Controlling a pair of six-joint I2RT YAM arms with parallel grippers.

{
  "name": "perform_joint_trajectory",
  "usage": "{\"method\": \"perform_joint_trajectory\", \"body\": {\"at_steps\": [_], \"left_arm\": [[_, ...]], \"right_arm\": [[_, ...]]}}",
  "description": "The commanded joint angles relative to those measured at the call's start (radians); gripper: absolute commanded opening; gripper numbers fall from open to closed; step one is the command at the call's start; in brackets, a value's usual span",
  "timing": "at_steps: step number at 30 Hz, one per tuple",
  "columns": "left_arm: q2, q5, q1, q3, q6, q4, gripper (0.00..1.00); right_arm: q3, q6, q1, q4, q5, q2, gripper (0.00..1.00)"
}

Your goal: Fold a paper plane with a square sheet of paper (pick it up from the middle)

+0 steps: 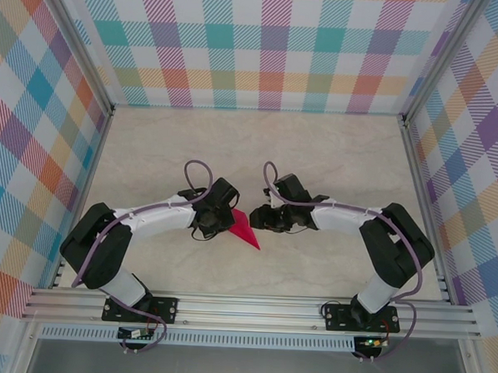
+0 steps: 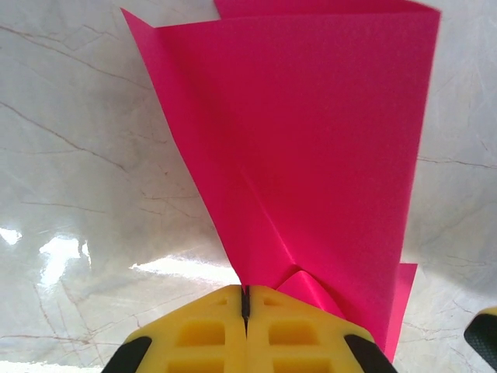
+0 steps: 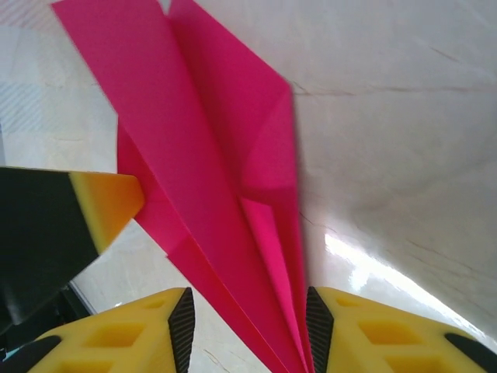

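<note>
Pink paper plane (image 1: 247, 231) sits mid-table (image 1: 334, 149) between the two wrists, pointed end toward the near edge. In the top view, left gripper (image 1: 227, 220) and right gripper (image 1: 261, 219) both meet the paper, but jaw gaps are too small to read from up there.

Left wrist view: the left gripper's yellow fingers (image 2: 202, 334) are pressed flat together with no gap, pinching the plane where it narrows. The paper fans out wide away from the pinch over marble-look tabletop.

Right wrist view: the right gripper's fingers (image 3: 373, 334) stand apart with a moderate gap. The plane runs through that gap, close to the right-hand black pad, with no clamp visible. This view also shows the centre crease and stacked folded layers, plus a finger of the left gripper (image 3: 105, 206) beside the paper.
</note>
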Motion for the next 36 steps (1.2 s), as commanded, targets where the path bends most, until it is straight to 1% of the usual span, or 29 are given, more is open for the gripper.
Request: {"method": "perform_joint_trajectory", "body": {"at_steps": [1, 3, 11, 19, 25, 29, 36], "left_arm": [[-0.031, -0.018, 0.008, -0.009, 0.022, 0.008, 0.03], [-0.033, -0.020, 0.008, -0.016, 0.022, 0.007, 0.03], [-0.031, -0.017, 0.011, -0.023, 0.022, 0.013, 0.02], [-0.031, -0.018, 0.014, -0.024, 0.023, 0.010, 0.02], [-0.034, -0.017, 0.015, -0.025, 0.024, 0.011, 0.02], [-0.035, -0.014, 0.016, -0.024, 0.024, 0.011, 0.02], [-0.035, -0.011, 0.016, -0.024, 0.024, 0.014, 0.02]], "right_arm": [[0.041, -0.063, 0.005, -0.012, -0.043, 0.033, 0.46], [0.071, -0.077, 0.005, -0.036, -0.041, 0.057, 0.47], [0.144, -0.089, 0.005, -0.038, -0.093, 0.149, 0.48], [0.119, -0.098, 0.010, -0.008, -0.161, 0.137, 0.46], [0.092, -0.109, 0.021, 0.000, -0.181, 0.110, 0.46], [0.106, -0.145, 0.039, -0.039, -0.157, 0.111, 0.46], [0.107, -0.151, 0.055, -0.047, -0.086, 0.120, 0.45]]}}
